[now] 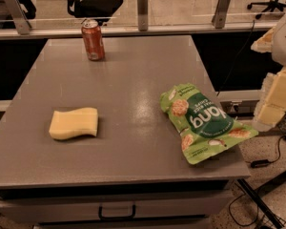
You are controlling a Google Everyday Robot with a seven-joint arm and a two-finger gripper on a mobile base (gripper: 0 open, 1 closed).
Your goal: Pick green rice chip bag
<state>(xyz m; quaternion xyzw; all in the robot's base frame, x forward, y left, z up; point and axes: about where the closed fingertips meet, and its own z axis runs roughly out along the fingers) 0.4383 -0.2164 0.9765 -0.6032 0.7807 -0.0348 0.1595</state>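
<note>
Nearest the camera, a dark drawer handle is fixed to the front face of the grey bench, below its front edge.

Item 1: the green rice chip bag lies flat on the bench top near the front right corner. It is set at an angle, and its lower right tip passes over the right edge of the bench. The white lettering on the darker green panel reads upside down from this side, with round tan chips pictured around it.

Item 2: a yellow sponge lies flat toward the front left of the bench, well apart from the bag.

Item 3: an orange drinks can stands upright near the far edge, left of centre.

Item 4: the gripper, seen as pale blocky parts, hangs off the bench beyond its right edge, near the bag but not touching it. It is fully open, and nothing is seen in its grasp.

Beyond the far edge runs a glass partition on metal posts. A black cable trails on the floor to the right.
</note>
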